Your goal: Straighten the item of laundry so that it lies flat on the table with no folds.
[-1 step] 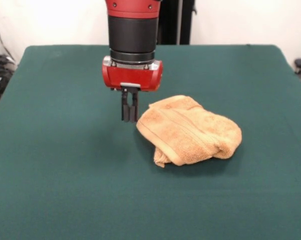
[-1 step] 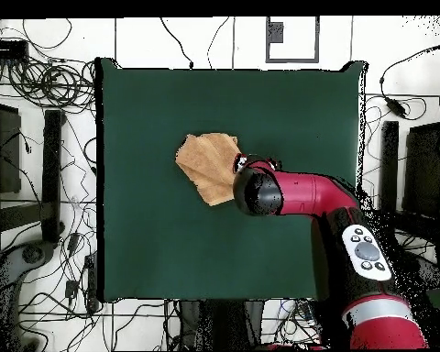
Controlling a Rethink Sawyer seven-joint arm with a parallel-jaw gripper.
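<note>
I see my black fingers (image 1: 129, 119) pressed together, holding nothing, just beside the crumpled orange-tan terry towel (image 1: 190, 131). It lies bunched on the dark green cloth table (image 1: 65, 175), its long axis running diagonally.

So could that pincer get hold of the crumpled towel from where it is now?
Probably yes. The pincer hangs just beside the towel, at its edge, with its fingers close together. Nothing else lies on the green table, so the way looks free; it would likely need to open and drop a little.
</note>
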